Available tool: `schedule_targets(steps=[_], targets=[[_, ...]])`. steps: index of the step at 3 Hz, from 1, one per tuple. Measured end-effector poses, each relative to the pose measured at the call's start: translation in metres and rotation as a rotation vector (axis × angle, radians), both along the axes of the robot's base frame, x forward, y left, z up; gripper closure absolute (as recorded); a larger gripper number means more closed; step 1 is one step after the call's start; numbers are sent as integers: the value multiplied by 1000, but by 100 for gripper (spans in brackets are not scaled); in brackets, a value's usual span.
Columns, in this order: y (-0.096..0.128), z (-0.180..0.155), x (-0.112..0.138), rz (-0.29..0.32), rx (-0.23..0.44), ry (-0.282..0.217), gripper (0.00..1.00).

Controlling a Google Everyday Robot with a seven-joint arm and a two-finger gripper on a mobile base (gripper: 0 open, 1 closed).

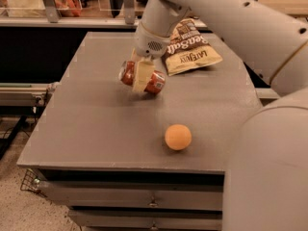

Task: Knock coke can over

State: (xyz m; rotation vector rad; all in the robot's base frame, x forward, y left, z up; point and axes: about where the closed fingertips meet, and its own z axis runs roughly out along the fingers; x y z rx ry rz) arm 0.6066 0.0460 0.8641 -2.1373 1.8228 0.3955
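My arm (231, 18) is clad in a smooth, pale grey shell, thick and rounded like a run of fat tubes. Two small dark screw holes (248, 4) dot the long link at the far right, and a thin curved seam crosses the shell below them. The wrist (153, 30) is a stubby grey cylinder with a faint tan ring around it and a patch of fine perforations (154, 45) low on its side. Below it, over the far middle of the bench (86, 129), hangs my gripper (142, 78), its jaws flat and cream-yellow. A bulky, rounded grey casing (269, 177) fills the near right.
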Motion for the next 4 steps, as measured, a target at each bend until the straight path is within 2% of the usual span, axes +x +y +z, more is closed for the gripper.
schedule_targets(steps=[1, 2, 3, 4], targets=[[14, -14, -14, 74, -63, 31, 58], [28, -24, -23, 115, -76, 49, 35], [36, -28, -28, 115, -68, 51, 12], [36, -29, -32, 89, -53, 45, 0]])
